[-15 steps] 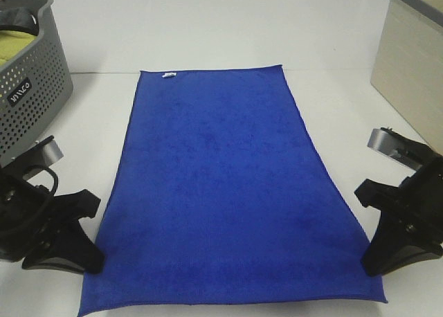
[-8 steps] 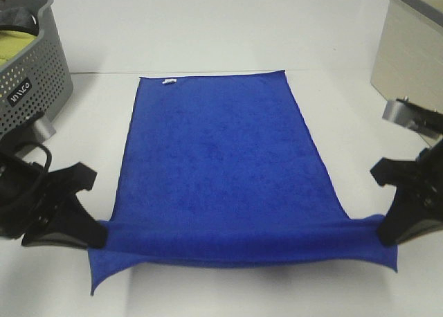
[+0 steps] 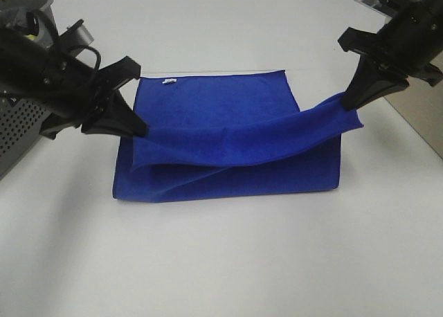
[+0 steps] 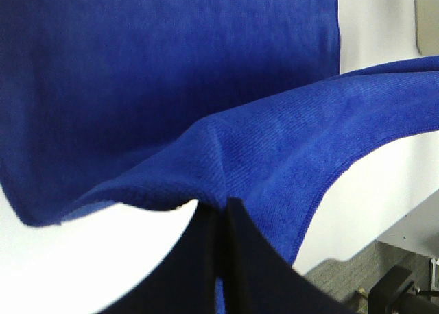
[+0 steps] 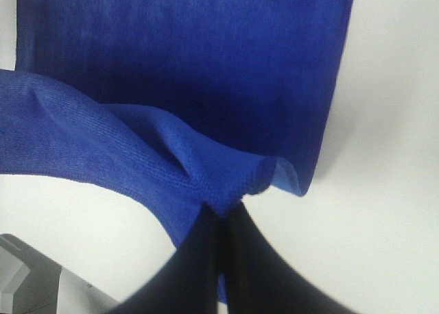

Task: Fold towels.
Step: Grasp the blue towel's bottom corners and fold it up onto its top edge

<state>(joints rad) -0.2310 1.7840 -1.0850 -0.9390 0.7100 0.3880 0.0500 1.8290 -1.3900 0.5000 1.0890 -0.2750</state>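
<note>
The royal-blue towel (image 3: 221, 140) lies on the white table with its small white tag (image 3: 167, 81) at the far edge. Its near edge is lifted and carried back over the far half, sagging between my two grippers. My left gripper (image 3: 138, 131) is shut on the towel's left near corner, which shows in the left wrist view (image 4: 206, 184). My right gripper (image 3: 348, 104) is shut on the right near corner, which shows in the right wrist view (image 5: 219, 197). Both hold the edge above the lying part.
A grey perforated basket (image 3: 17, 123) stands at the far left behind my left arm. A beige box (image 3: 422, 113) stands at the right edge behind my right arm. The white table (image 3: 228, 261) spreads in front of the towel.
Both grippers have taken the near corners, lifted them and moved them away toward the far edge. The towel has gone from flat to half folded over.
</note>
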